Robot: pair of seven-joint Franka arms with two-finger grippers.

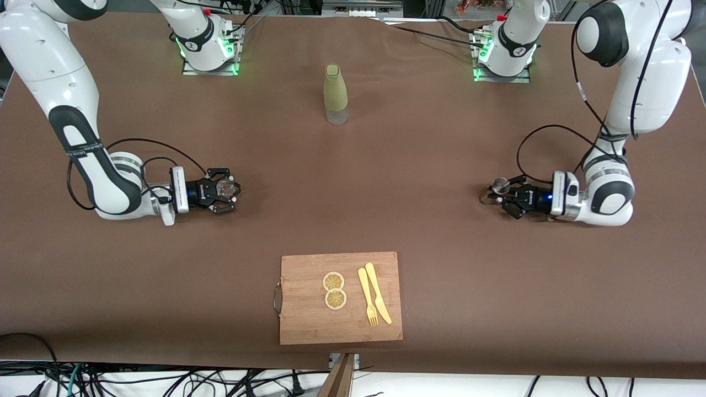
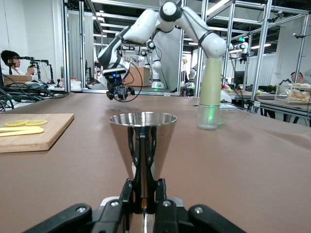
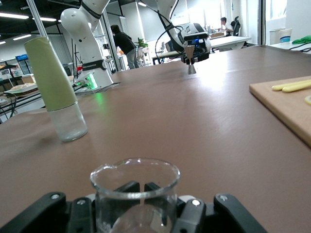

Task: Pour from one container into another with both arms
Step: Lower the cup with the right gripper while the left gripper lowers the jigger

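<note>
Grippers low at both ends of the table: the left gripper [image 1: 495, 197] is clamped on a steel cup [image 2: 142, 127], a cone-shaped measure held by its narrow waist, while the right gripper [image 1: 227, 191] is closed round a glass beaker [image 3: 134, 190] with a small spout. Both vessels sit upright, at or just above the brown table [image 1: 419, 182], well apart from each other, each toward its own arm's end.

Between the arm bases stands a green bottle [image 1: 335, 94]. Nearest the camera lies a board [image 1: 309, 325] carrying two lemon slices [image 1: 334, 290], a fork [image 1: 368, 296] and a knife [image 1: 378, 292] — none of it in the way.

Judging by the layout, the setting down of the two vessels is at hand; no pouring is under way. Done well, both arms would lower their loads level, well apart on the bare table, and let each stand firm before the jaws open — slowly, since the cone's wide mouth could spill. Whether either vessel holds anything cannot be told.
</note>
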